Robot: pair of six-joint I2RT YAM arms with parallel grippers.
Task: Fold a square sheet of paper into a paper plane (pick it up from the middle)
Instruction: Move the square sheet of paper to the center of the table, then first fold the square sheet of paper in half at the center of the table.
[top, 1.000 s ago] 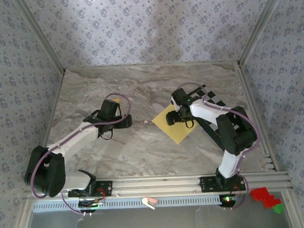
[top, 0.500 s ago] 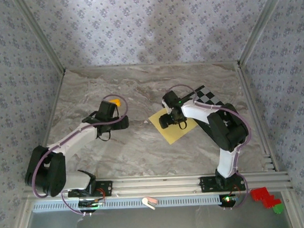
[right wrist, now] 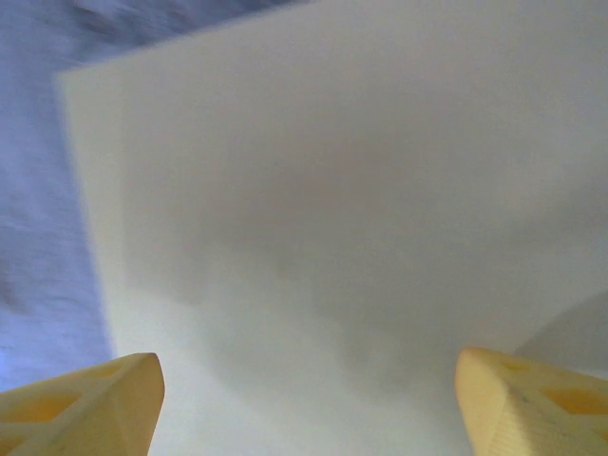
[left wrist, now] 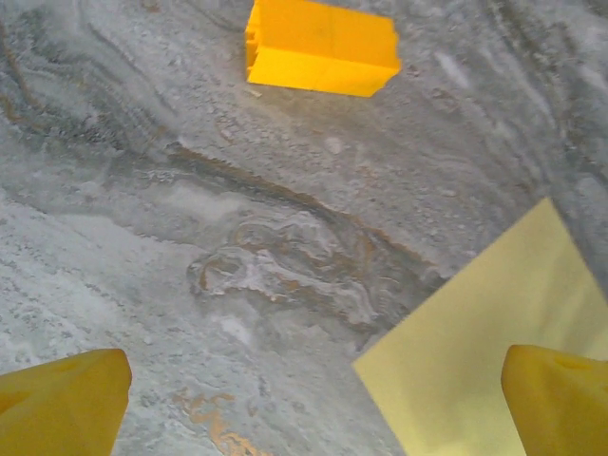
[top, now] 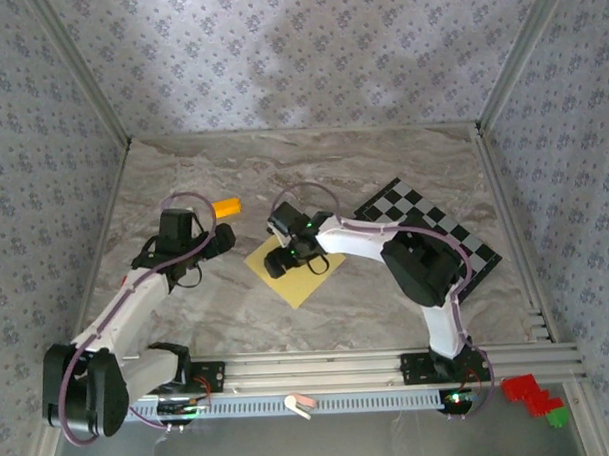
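Right claw is hanging released over the square sheet of paper, its two yellow fingertips standing far apart with nothing clasped between them; whether they are pressing on the sheet I cannot tell. That pale-yellow sheet is lying flat and unfolded on the marbled worktop directly beneath this claw, turned like a diamond, with its nearest corner reaching out on the near side of the claw. Just to the left of the sheet, the left claw is hovering low over bare worktop, also released, with its jaws spread wide and gripping nothing. In the left wrist view, one corner of the paper is lying between its two fingertips. Beyond the left claw, a small orange block is sitting on the worktop, clear of the paper. Well to the right of the right claw, a black-and-white checkered board is lying flat, partly covered by the right arm.
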